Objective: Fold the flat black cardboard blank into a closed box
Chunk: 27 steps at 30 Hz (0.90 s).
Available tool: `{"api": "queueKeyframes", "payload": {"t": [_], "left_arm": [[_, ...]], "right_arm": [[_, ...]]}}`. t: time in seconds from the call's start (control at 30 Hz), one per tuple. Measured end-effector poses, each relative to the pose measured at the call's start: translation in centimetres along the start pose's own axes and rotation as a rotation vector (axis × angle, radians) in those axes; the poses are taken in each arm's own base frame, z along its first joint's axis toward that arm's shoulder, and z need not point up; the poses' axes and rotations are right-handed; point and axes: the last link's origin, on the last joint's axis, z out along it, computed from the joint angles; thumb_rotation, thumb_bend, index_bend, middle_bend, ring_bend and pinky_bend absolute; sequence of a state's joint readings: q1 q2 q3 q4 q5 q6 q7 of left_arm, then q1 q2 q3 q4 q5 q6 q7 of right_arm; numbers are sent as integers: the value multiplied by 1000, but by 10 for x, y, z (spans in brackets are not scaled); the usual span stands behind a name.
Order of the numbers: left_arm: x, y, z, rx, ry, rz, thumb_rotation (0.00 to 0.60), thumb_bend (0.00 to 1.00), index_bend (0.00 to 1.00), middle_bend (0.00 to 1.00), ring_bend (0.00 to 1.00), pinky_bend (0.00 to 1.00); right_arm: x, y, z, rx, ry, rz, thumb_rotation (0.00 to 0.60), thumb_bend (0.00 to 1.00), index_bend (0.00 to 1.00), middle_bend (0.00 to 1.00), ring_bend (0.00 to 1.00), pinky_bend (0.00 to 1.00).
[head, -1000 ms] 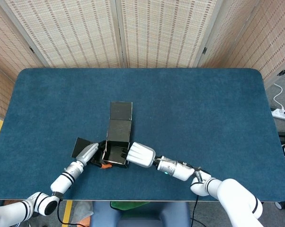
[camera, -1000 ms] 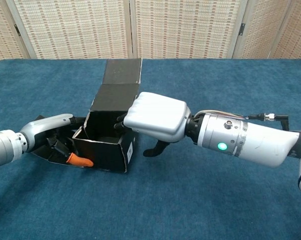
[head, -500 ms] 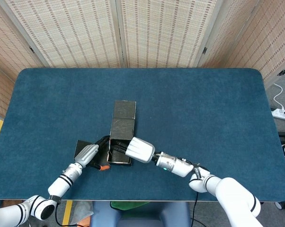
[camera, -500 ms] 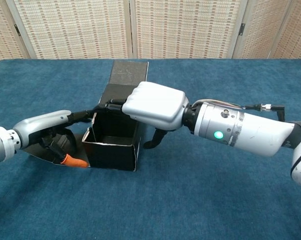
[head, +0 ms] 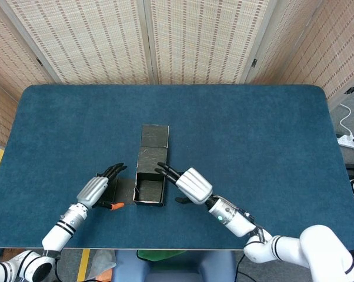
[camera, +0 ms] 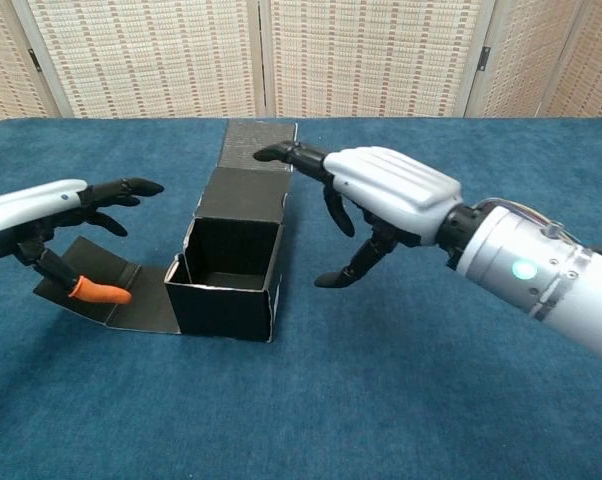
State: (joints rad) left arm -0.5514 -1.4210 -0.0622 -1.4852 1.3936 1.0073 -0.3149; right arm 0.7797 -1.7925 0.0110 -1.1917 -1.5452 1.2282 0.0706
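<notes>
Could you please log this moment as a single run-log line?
box: upright, top open, lid flap flat behind | left hand: open, apart from box | right hand: open, apart from box | side flap: flat on table

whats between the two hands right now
The half-folded black box stands open-topped between the left hand and right hand, touching neither; its loose side flap lies flat under the left hand. Clearest in the chest view.

Both hands have come off the black box [camera: 231, 270]. The right hand [camera: 386, 195] has lifted away to the box's right, fingers spread, and the left hand [camera: 51, 215] has drawn back over the side flap [camera: 106, 295], fingers apart. The box now stands unheld, top open.
</notes>
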Motion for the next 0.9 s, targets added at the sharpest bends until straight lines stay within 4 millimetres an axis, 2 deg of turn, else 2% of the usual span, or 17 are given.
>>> {"api": "queueKeyframes", "payload": {"t": [0.13,0.3,0.53,0.9], "left_arm": [[11,1,-8,-11,46,-23,600,194,0,0,0,192],[16,2,-13,-19,62,-47,600,194,0,0,0,192],[19,1,-16,-19,74,-65,600,193,0,0,0,192],[23,-6,-17,-7,77,-101,600,191,0,0,0,193]], "right_arm": [[-10,10,-19,-200,-64,242,600,0,0,0,620,1000],[-29,12,-25,-347,-149,506,600,0,0,0,619,1000],[-54,-5,-5,-408,-202,734,600,0,0,0,619,1000],[-77,-25,30,-414,-184,789,600,0,0,0,620,1000]]}}
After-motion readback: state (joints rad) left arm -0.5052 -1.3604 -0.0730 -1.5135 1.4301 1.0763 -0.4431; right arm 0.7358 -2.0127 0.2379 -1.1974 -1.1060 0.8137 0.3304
